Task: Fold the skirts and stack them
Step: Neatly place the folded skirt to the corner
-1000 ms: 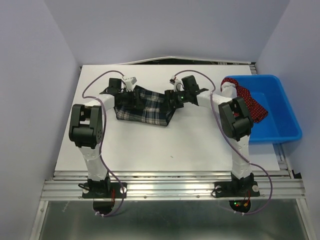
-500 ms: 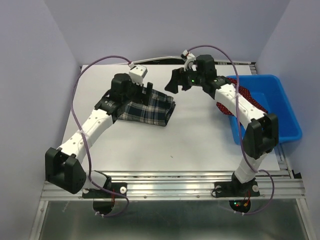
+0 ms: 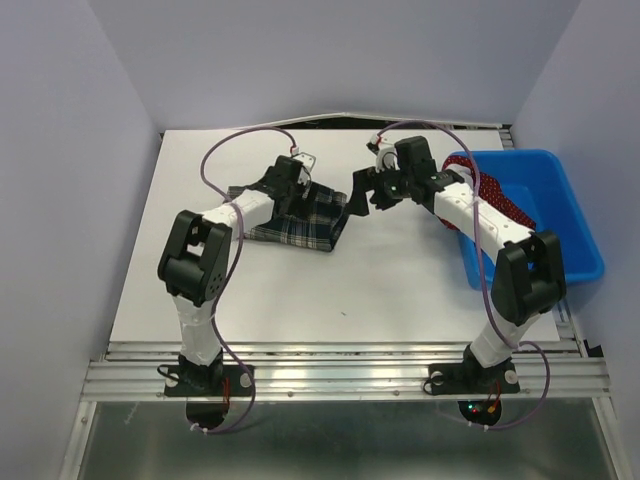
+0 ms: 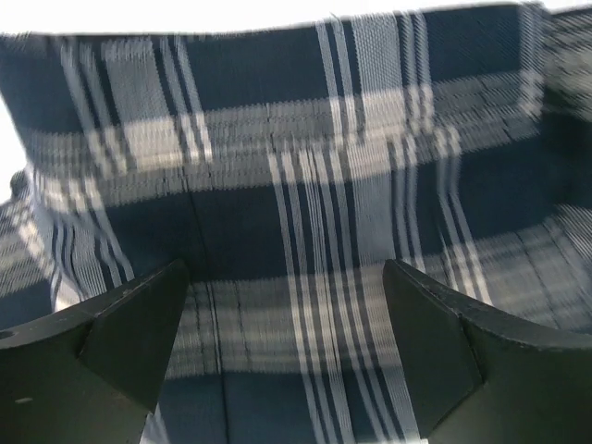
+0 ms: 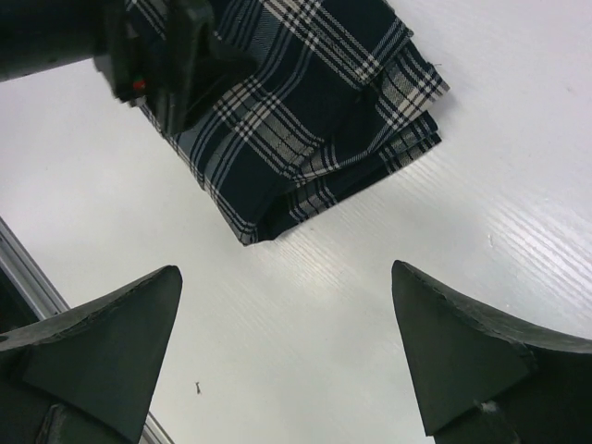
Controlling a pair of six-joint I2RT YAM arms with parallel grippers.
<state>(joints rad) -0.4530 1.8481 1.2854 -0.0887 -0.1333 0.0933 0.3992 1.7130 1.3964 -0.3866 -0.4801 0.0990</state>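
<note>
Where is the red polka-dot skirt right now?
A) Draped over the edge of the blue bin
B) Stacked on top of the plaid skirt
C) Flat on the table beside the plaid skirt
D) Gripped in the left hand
A: in the top view the red skirt hangs over the left side of the blue bin, while the plaid skirt lies on the table with nothing stacked on it.

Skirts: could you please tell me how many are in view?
2: the plaid skirt lies folded on the table; the red skirt drapes over the rim of the blue bin. More may be hidden.
</note>
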